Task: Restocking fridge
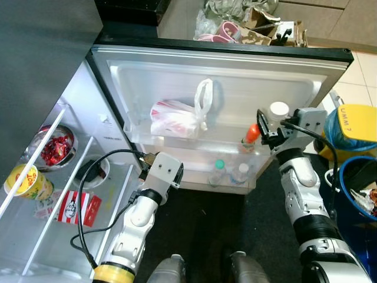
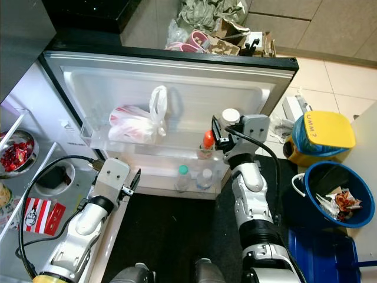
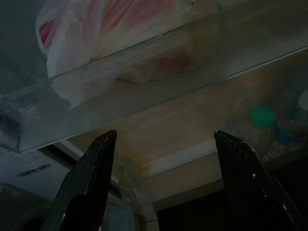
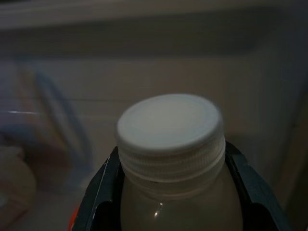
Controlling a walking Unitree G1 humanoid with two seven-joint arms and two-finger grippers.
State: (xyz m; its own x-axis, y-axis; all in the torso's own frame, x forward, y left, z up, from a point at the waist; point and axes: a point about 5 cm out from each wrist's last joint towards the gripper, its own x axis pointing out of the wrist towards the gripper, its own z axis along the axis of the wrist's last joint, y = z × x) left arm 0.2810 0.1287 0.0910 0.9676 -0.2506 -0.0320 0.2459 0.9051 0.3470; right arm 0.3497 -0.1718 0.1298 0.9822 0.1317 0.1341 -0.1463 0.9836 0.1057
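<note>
Fridge door (image 1: 306,76) swung wide open, its inner side facing the camera; fridge body shelves (image 1: 65,194) sit to the robot's left. Upper door bin (image 1: 141,138) holds a white plastic bag (image 1: 177,118) with red print, handles sticking up. Lower door bin (image 1: 253,183) holds two small bottles side by side, a green-capped bottle (image 1: 219,172) and a clear-capped bottle (image 1: 240,174). An orange-capped bottle (image 1: 251,137) stands in the upper bin toward the right end.

Right tool (image 1: 272,127) is at the upper bin's right end, clamped on a white-capped bottle (image 4: 171,144) of pale liquid, fingers on both sides of the neck just under the cap; bottle upright, just beside the orange-capped one.

Left tool (image 3: 163,139) hangs low near the door's hinge side, fingers spread wide, gripping nothing, pointing at the underside of the upper bin.

Fridge shelves: bowl of red items (image 1: 56,148), yellow cup (image 1: 26,181), red-and-white packet (image 1: 76,207).

Floor right of door: yellow-lidded container (image 2: 321,132), blue bucket (image 2: 306,194) with scraps.
</note>
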